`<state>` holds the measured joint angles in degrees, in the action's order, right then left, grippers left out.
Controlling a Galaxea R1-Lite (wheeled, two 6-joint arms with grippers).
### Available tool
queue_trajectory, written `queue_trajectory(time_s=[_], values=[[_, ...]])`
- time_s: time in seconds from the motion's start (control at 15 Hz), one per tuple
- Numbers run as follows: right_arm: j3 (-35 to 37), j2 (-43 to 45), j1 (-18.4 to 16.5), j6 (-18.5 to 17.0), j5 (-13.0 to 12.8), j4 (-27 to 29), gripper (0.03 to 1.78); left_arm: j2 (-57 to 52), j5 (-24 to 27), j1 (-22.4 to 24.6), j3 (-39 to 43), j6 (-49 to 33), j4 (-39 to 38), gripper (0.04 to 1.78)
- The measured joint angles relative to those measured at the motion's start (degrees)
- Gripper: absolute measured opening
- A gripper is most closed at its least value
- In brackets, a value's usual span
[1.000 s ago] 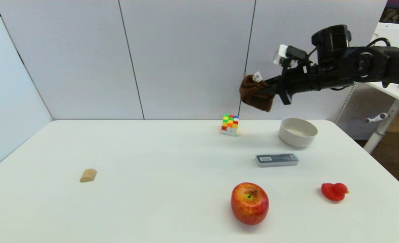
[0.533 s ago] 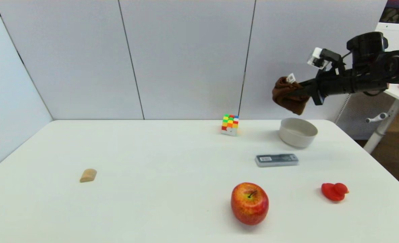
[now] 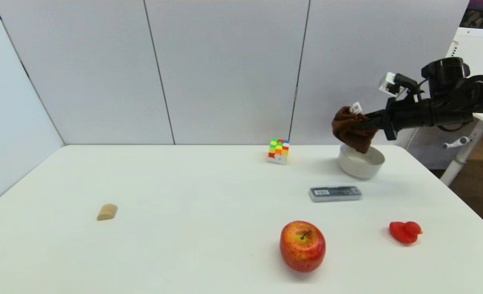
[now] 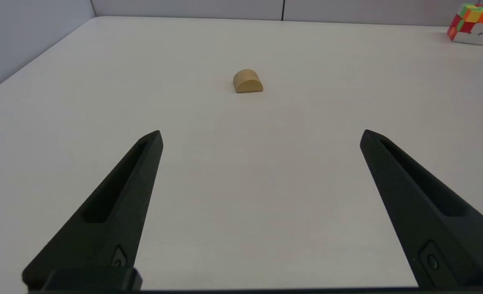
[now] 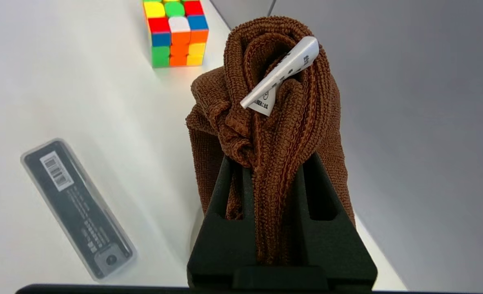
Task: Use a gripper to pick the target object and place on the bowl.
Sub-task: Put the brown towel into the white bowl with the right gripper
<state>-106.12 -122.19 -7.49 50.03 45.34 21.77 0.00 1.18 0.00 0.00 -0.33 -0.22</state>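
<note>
Head view shows the right tool (image 3: 366,122) clamped on the dark brown folded cloth bundle with its white tag (image 3: 351,130), holding it in the air just above the round off-white thick-walled bowl (image 3: 361,162) at the tabletop's (image 3: 184,212) far right. This looks like the placing step: next the cloth should be lowered into the bowl, then let go. The left tool (image 4: 261,143) is parked over the tabletop, fingers spread wide and holding nothing.
</note>
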Motion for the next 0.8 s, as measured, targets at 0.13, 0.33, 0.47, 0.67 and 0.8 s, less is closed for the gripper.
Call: queue_trajectory(time_s=[0.13,0.33,0.47,0.67,0.8], values=[[0.1,-1.1,-0.6,0.0,0.3,-0.1,0.27,0.0,0.0,0.0,0.0,0.0,0.0,1.71],[0.0,-2.5,-2.3,-0.5,0.4,-0.1,0.27,0.0,0.0,0.0,0.0,0.0,0.0,1.71],[0.0,-3.3,-2.9,-0.8,1.3,-0.1,0.27,0.0,0.0,0.0,0.0,0.0,0.0,1.71],[-0.2,-4.4,-3.6,-1.7,4.5,0.4,0.27,0.0,0.0,0.0,0.0,0.0,0.0,1.71],[-0.4,-4.6,-3.6,-4.6,5.7,0.3,0.27,0.0,0.0,0.0,0.0,0.0,0.0,1.71]])
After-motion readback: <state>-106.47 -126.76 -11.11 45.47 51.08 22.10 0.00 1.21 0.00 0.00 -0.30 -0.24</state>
